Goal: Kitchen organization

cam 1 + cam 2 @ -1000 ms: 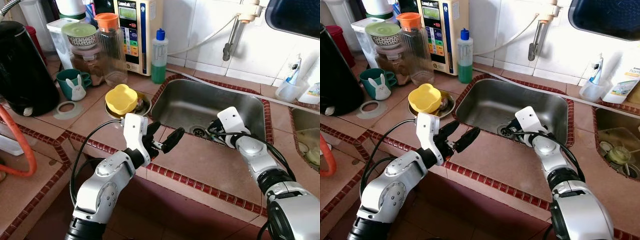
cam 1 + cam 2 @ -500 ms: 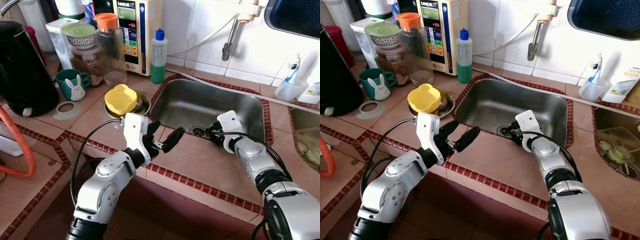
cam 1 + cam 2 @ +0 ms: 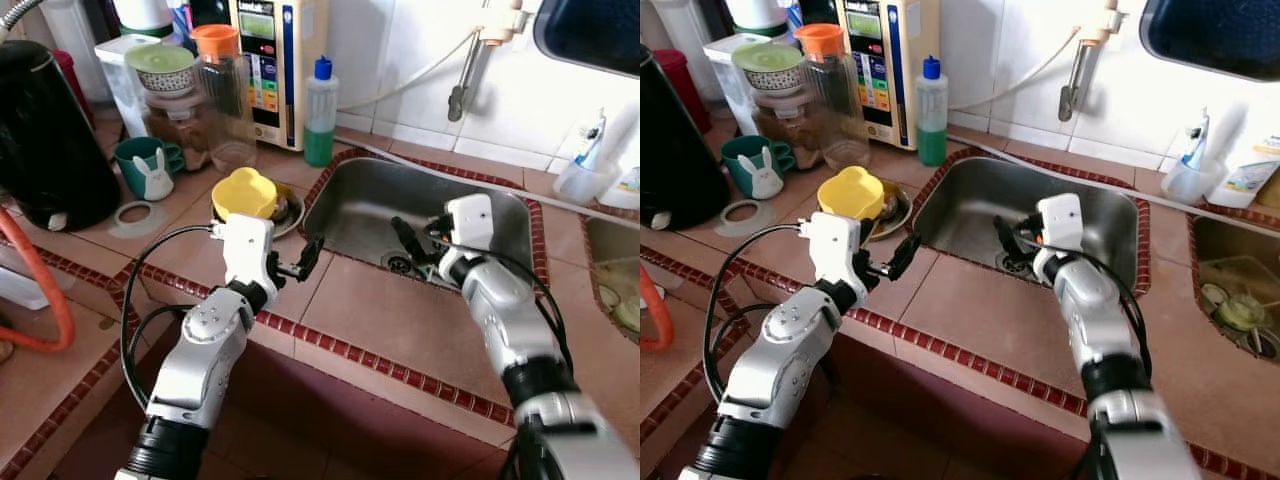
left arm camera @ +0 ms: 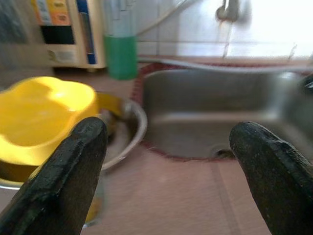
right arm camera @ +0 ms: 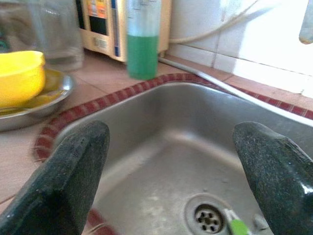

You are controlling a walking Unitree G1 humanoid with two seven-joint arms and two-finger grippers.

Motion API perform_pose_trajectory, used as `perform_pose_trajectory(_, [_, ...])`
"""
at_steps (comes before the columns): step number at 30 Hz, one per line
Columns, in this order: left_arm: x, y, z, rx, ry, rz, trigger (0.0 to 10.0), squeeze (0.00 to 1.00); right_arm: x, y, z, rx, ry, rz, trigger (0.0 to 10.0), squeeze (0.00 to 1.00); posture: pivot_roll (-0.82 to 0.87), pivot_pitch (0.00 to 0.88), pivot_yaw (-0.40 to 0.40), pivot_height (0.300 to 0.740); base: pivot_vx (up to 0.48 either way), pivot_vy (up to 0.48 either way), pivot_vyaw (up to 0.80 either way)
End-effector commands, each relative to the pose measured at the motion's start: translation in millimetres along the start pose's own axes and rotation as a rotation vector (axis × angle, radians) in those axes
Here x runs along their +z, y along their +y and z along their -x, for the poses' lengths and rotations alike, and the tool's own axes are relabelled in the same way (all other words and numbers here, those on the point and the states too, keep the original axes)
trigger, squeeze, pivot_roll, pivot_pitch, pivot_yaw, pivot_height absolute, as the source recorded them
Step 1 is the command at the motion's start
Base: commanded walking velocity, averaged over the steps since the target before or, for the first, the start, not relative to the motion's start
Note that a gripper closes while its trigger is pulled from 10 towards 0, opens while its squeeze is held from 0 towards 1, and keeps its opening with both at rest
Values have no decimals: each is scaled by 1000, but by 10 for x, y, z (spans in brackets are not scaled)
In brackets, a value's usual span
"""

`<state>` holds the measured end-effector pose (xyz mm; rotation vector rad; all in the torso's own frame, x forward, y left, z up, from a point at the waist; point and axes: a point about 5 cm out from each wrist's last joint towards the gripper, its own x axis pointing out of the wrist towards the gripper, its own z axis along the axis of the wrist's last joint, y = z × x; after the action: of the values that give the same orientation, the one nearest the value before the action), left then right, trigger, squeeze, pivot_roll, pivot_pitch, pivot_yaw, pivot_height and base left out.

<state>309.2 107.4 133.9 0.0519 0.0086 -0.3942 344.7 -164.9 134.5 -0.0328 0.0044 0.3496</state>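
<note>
Your right gripper [image 3: 418,240] has come up out of the sink [image 3: 365,205] since a second ago, and now it hangs over the basin with its two black fingers spread wide and nothing between them. Your left gripper [image 3: 290,262] has swung toward the yellow bowl [image 3: 243,192] and now sits just beside it, above the tile counter [image 3: 370,315]. Its fingers are spread wide too, and they hold nothing.

You can see the yellow bowl sitting in a shallow metal dish [image 3: 892,214] on the counter, just left of the sink. In the left wrist view the bowl [image 4: 41,117] lies close behind one finger [image 4: 66,181]. In the right wrist view you look down into the basin at the drain [image 5: 209,219], and a small green thing [image 5: 238,227] lies next to it; you cannot tell what it is.

Behind the sink stands a clear bottle of green soap [image 3: 319,110] with a blue cap, next to a cream box with buttons [image 3: 263,60]. Farther left you see a glass jug with an orange lid [image 3: 222,85], a green mug with a white bunny [image 3: 150,170], and a big black kettle [image 3: 45,135].
</note>
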Motion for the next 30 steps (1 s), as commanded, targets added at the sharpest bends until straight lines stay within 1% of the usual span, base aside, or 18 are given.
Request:
perform_pose_trajectory(1, [42,-13,-34,0,-27,-35,10000,1000,136,37,2,21,-40,4,10000,1000,120,0,-5,740,0,0,0])
perform_pose_trajectory(4, [55,10,-32,12,-43,-31,10000,1000,146,59,18,28,-42,1,10000,1000,120,0,-5,740,0,0,0])
perform_pose_trajectory(5, [72,42,-32,30,-63,-30,10000,424,161,86,43,37,-42,-3,10000,1000,118,0,-6,740,0,0,0])
perform_pose_trajectory(6, [72,83,-35,59,-66,-28,10000,0,173,108,62,44,-41,-6,10000,1000,118,0,-7,740,0,0,0])
perform_pose_trajectory(7, [43,146,-46,105,-49,16,10000,0,198,138,88,51,-37,-12,10000,1000,118,0,-8,740,0,0,0])
perform_pose_trajectory(8, [43,146,-46,105,-49,16,10000,0,198,138,88,51,-37,-12,10000,1000,118,0,-8,740,0,0,0])
perform_pose_trajectory(10, [1,208,-57,164,-29,93,10000,0,235,168,112,51,-31,-23,10000,984,115,0,-8,740,0,0,0])
perform_pose_trajectory(12, [-8,226,-65,188,-28,129,10000,0,254,184,127,51,-26,-26,10000,980,115,0,-9,740,0,0,0])
perform_pose_trajectory(13, [-11,251,-70,225,-27,180,10000,0,266,197,132,52,-25,-28,10000,976,114,0,-10,740,0,0,0])
perform_pose_trajectory(15, [-18,268,-80,256,-20,249,10000,0,273,207,136,53,-23,-29,10000,961,113,0,-10,740,0,0,0])
perform_pose_trajectory(16, [-22,272,-90,271,-17,298,10000,0,282,213,147,52,-18,-30,10000,961,114,0,-11,740,0,0,0])
perform_pose_trajectory(19, [-10,269,-104,289,-15,373,10000,0,283,219,152,53,-11,-30,10000,945,113,0,-11,740,0,0,0])
perform_pose_trajectory(20, [-10,269,-104,289,-15,373,10000,0,283,219,152,53,-11,-30,10000,945,113,0,-11,740,0,0,0])
perform_pose_trajectory(23, [40,239,-107,287,-30,411,10000,0,293,222,162,50,-2,-31,10000,918,115,0,-11,740,0,0,0])
perform_pose_trajectory(26, [9,203,-95,293,-1,473,10000,0,306,226,159,51,1,-28,10000,878,114,0,-10,740,0,0,0])
perform_pose_trajectory(27, [-13,172,-81,281,16,494,10000,0,314,224,156,50,1,-27,10000,851,114,0,-10,740,0,0,0])
perform_pose_trajectory(28, [-46,127,-54,261,39,531,10000,0,330,221,151,49,0,-26,10000,847,115,0,-9,740,0,0,0])
perform_pose_trajectory(30, [-68,99,-28,247,52,539,10000,0,337,218,149,48,-1,-25,10000,839,117,0,-9,740,0,0,0])
